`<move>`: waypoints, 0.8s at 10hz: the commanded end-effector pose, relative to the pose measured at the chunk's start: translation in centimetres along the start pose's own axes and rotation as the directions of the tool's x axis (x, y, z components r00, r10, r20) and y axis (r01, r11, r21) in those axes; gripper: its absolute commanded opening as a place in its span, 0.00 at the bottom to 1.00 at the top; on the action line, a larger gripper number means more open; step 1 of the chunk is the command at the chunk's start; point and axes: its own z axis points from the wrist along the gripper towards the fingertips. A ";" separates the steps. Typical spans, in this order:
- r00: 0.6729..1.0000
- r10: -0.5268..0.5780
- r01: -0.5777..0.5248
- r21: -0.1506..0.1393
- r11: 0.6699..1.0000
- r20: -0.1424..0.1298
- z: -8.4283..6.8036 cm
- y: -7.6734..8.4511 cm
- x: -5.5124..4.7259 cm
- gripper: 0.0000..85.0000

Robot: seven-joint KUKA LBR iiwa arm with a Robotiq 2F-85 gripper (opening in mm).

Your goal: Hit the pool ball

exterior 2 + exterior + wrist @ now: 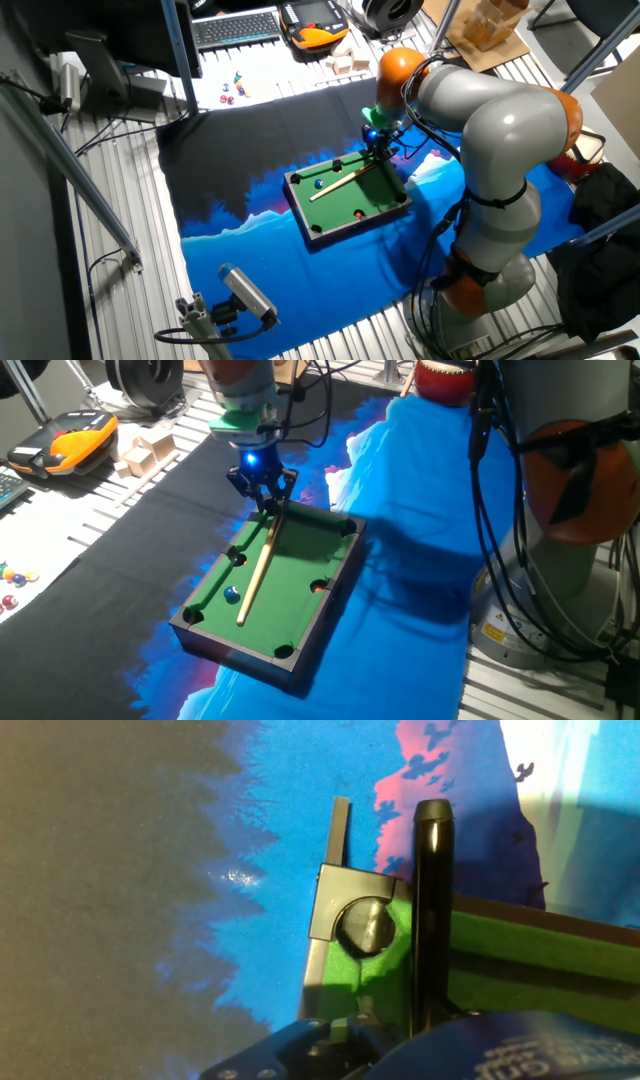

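The pincer is at the cue stick's dark butt end; the pool ball, tiny, glossy blue, lies beside the cue's far tip.

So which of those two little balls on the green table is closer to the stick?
The blue pool ball, lying right beside the cue stick near its tip. The reddish-orange ball sits apart, at a side pocket.
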 end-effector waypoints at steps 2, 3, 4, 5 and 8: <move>1.000 0.007 -0.007 -0.015 1.000 -0.013 -0.1 -0.6 0.0 0.60; 1.000 0.007 -0.007 -0.017 1.000 -0.015 -0.3 -1.1 0.2 0.60; 1.000 0.008 -0.009 -0.017 1.000 -0.016 -0.6 -1.5 0.3 0.60; 1.000 0.011 -0.012 -0.016 1.000 -0.014 -0.7 -1.7 0.4 0.60; 1.000 0.016 -0.016 -0.010 1.000 -0.005 -0.1 -2.2 0.5 0.60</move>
